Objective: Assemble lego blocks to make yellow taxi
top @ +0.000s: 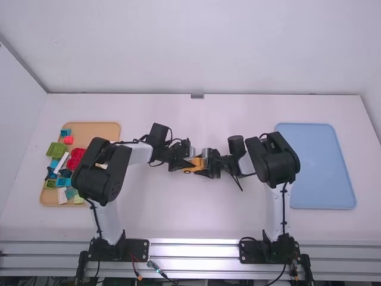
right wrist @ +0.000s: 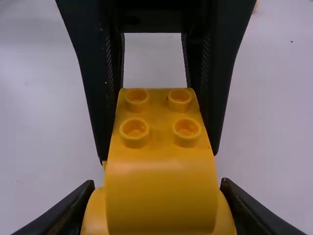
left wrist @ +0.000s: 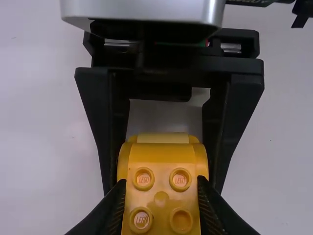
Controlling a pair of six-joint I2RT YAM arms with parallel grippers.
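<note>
Facing each other over the surface (top: 196, 220), the left pincer (top: 189, 164) and the right pincer (top: 205, 164) were both clamped on opposite ends of the yellow car (right wrist: 161, 188).

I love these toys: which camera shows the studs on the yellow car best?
The left wrist view: its four studs look nearly face-on. The right wrist view shows four at a slant; in the high view they're too small to tell.
</note>
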